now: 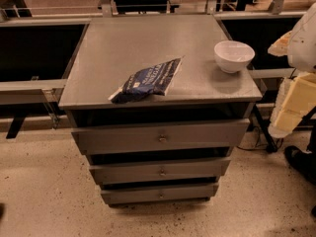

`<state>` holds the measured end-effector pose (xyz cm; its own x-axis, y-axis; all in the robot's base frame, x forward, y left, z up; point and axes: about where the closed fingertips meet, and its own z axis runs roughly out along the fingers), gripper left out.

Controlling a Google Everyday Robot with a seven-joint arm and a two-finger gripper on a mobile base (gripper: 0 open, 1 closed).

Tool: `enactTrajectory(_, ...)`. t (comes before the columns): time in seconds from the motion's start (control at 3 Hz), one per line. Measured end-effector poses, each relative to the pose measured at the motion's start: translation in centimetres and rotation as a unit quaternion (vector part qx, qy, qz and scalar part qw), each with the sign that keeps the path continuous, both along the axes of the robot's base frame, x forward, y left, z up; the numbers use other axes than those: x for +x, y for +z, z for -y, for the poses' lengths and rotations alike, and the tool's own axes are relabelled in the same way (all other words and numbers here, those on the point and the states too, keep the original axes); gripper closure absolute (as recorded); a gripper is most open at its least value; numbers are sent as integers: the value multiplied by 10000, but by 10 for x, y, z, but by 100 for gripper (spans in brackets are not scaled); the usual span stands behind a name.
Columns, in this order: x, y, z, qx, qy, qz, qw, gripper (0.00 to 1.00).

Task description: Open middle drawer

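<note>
Gripper hangs right of the cabinet, its grip unreadable from here, seemingly parked before reaching for the middle drawer.

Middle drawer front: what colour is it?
Plain grey across the middle drawer, with a metal knob; camera view. The gripper is at the right edge.
</note>
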<state>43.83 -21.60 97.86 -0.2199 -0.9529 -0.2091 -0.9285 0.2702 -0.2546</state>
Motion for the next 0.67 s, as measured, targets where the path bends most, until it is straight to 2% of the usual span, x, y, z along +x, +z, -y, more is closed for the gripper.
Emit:
enactTrajectory(0.33,0,0,0,0,0,0,10000,0)
enactTrajectory(0.67,9,-37,11,139,-40,-98,9998,0)
